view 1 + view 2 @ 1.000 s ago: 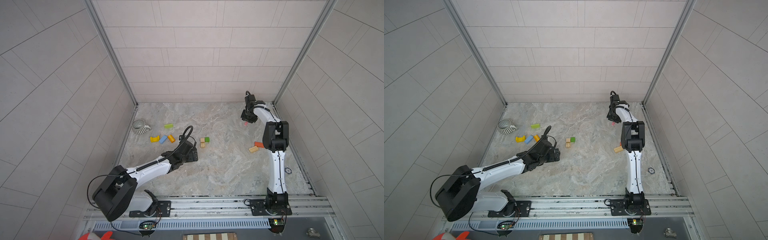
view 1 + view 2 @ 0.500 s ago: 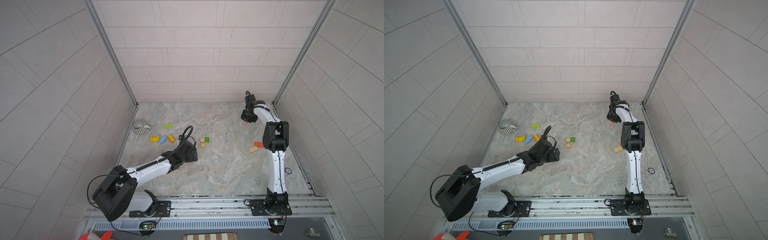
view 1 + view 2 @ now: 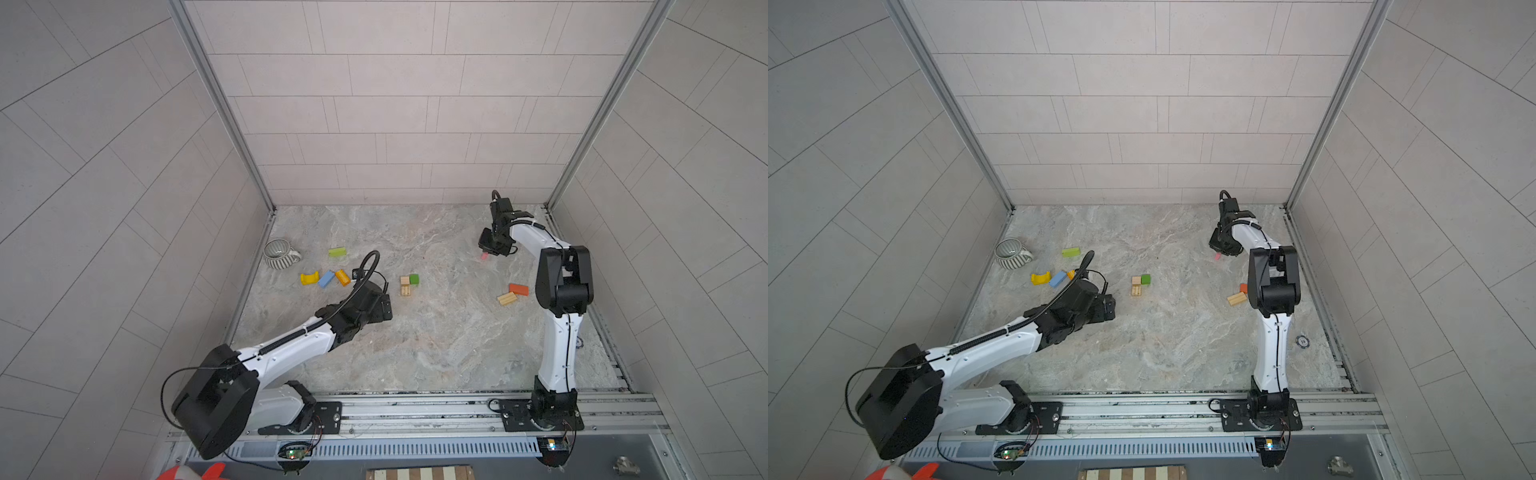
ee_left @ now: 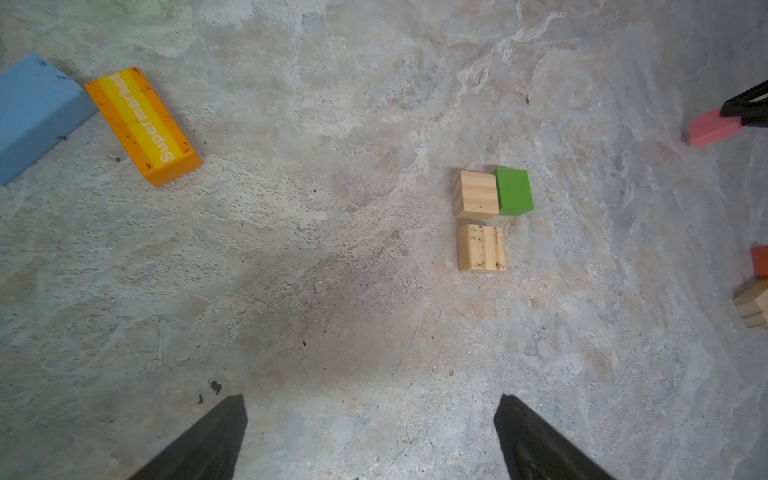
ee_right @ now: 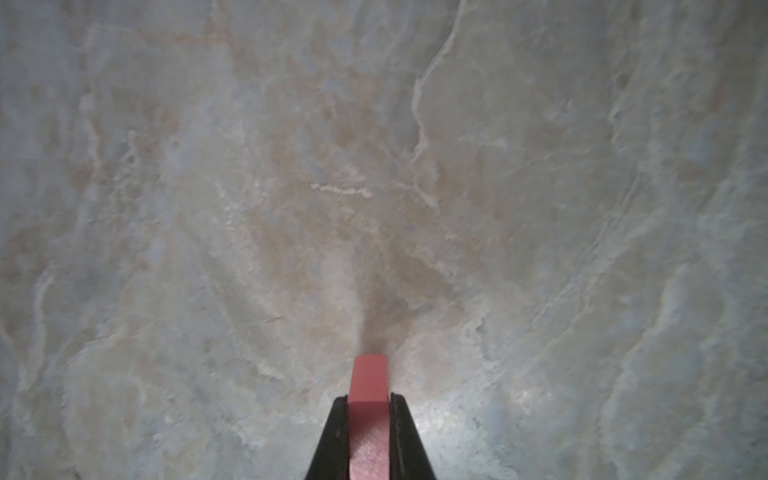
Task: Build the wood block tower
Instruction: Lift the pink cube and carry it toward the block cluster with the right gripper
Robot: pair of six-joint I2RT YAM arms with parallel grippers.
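No wood block tower stands yet. A small pink-red wooden block [image 5: 369,382] is clamped between the right fingers [image 5: 332,440], down near the marbled grey bench [image 5: 540,166]. Ahead of the spread, empty left fingers [image 4: 208,444], two plain tan wooden cubes [image 4: 476,194] and a green wooden cube [image 4: 514,191] lie side by side, unstacked. Every layer remains to be built.

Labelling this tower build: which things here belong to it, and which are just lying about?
Job: pink block in right tool, two tan cubes, green cube, yellow arch, blue block, orange block, lime block, red block, long tan block.
Lying about: striped mug, small disc.
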